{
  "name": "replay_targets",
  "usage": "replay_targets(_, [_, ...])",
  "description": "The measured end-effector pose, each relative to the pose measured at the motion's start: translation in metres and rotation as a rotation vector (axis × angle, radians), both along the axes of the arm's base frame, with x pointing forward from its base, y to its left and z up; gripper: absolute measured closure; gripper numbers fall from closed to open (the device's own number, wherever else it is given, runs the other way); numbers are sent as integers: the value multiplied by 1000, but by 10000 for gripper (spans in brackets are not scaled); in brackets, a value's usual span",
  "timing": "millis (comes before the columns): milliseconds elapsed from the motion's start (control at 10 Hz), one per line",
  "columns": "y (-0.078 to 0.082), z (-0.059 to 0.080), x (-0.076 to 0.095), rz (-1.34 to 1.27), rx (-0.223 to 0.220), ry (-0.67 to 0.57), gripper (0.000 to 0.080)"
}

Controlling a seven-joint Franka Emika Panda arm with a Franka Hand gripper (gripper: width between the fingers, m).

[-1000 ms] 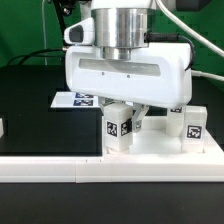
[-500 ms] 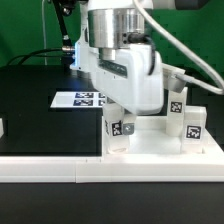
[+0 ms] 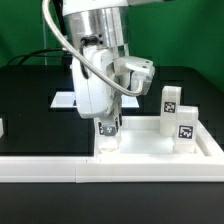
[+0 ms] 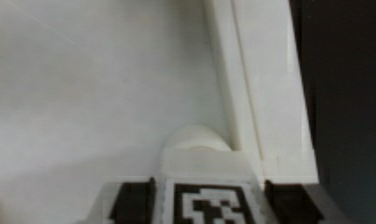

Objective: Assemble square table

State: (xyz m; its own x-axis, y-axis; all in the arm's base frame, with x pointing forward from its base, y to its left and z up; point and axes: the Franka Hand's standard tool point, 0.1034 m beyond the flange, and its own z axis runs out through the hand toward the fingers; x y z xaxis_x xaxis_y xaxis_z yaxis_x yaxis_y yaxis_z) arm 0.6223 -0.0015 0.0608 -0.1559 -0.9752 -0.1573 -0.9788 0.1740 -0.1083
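The square table top [image 3: 150, 150] lies white and rimmed at the exterior view's right; its surface [image 4: 96, 90] fills the wrist view. A small white tagged leg [image 3: 107, 136] stands upright at its near left corner. My gripper [image 3: 108, 128] reaches straight down over this leg [image 4: 210, 165], with a dark finger [image 4: 135, 202] close on each side of its tag. Whether the pads still press it does not show. Two more tagged legs [image 3: 171, 101] [image 3: 186, 124] stand upright on the top's right side.
The marker board [image 3: 62, 100] lies on the black table behind my arm. A long white rail [image 3: 60, 168] runs along the front edge. A small white part [image 3: 2, 127] sits at the far left. A green backdrop stands behind.
My hand has twisted about its upright axis over the corner leg and swung towards the exterior view's left. The two legs at the right now show in full.
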Motion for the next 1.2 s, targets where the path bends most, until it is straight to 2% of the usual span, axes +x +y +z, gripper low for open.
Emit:
replay_targets(100, [-2, 5, 8, 171, -59, -47, 430])
replay_targets(200, [-2, 9, 11, 405, -126, -118, 236])
replay_targets(300, [3, 12, 5, 598, -149, -152, 176])
replay_targets(600, [-1, 11, 4, 727, -179, -157, 151])
replay_targets(800, [-3, 12, 5, 887, -214, -163, 150])
replay_targets(900, [-5, 19, 10, 1141, -256, -177, 150])
replay_targets(1100, [3, 19, -2, 1417, -197, -143, 150])
replay_targets(1200, [0, 20, 2, 1421, -220, -152, 150])
